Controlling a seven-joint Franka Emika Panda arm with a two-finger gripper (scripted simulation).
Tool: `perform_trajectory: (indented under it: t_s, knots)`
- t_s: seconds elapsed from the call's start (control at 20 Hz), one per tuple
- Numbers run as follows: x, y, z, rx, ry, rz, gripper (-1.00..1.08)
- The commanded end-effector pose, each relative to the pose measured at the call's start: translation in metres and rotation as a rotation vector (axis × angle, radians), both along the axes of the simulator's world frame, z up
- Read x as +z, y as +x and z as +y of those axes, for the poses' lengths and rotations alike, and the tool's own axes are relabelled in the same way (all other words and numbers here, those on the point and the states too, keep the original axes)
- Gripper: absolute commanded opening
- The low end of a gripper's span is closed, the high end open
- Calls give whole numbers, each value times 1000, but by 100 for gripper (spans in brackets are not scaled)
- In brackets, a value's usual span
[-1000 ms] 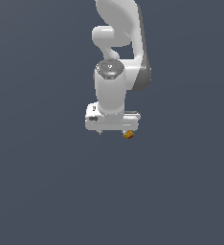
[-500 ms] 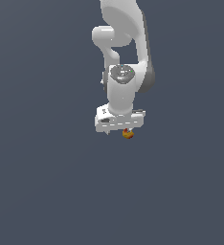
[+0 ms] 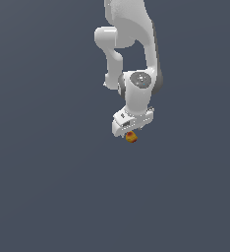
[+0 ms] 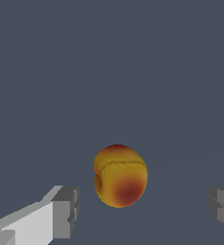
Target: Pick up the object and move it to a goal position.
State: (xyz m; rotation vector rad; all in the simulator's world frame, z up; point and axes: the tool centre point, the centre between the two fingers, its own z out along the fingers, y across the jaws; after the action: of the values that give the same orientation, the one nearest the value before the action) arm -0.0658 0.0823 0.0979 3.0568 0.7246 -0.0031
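The object (image 3: 131,137) is a tiny roundish orange-yellow lump with red patches, lying on the plain grey surface. The white gripper (image 3: 130,133) hangs right over it at the end of the arm, pointing down. In the wrist view the object (image 4: 120,176) sits between the two grey fingertips (image 4: 67,211), with a clear gap on each side. The gripper (image 4: 145,209) is open and does not touch the lump. The other fingertip shows only at the frame's edge.
The white Panda arm (image 3: 131,44) rises from the gripper toward the top of the exterior view. A uniform dark grey surface (image 3: 48,187) surrounds the lump, with nothing else on it in either view.
The gripper has shifted toward the exterior view's right and turned about its axis, ending over the lump. The lump has stayed where it was.
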Motion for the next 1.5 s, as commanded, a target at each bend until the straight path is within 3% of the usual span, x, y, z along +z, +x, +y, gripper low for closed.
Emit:
perform_trajectory:
  t_s: [0.0,0.3,1.3,1.35,1.45]
  knots:
    - [-6,-10,8,57,0,-1,100]
    - [-13,-20,17,117,1,-2,100]
    - [-63,-21,17,119,1,-2,100]
    - [-63,-21,17,119,1,-2,-100]
    - [-63,-21,17,119,1,-2,-100]
